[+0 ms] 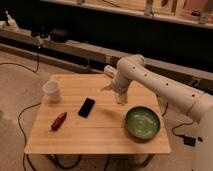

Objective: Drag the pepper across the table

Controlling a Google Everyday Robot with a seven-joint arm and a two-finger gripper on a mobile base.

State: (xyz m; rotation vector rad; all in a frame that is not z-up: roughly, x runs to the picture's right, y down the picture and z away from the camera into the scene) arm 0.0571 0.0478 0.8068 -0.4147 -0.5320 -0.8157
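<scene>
The pepper (58, 121), a small slim dark-red chili, lies on the left part of the light wood table (100, 135), near the front left. My gripper (119, 99) hangs at the end of the white arm (165, 87) over the middle right of the table, well to the right of the pepper and apart from it. A flat black phone (86, 107) lies between the pepper and the gripper.
A white cup (52, 91) stands at the table's back left. A green bowl (142, 123) sits at the front right, to the right of the gripper. Black cables run over the floor at the left. A long bench runs behind the table.
</scene>
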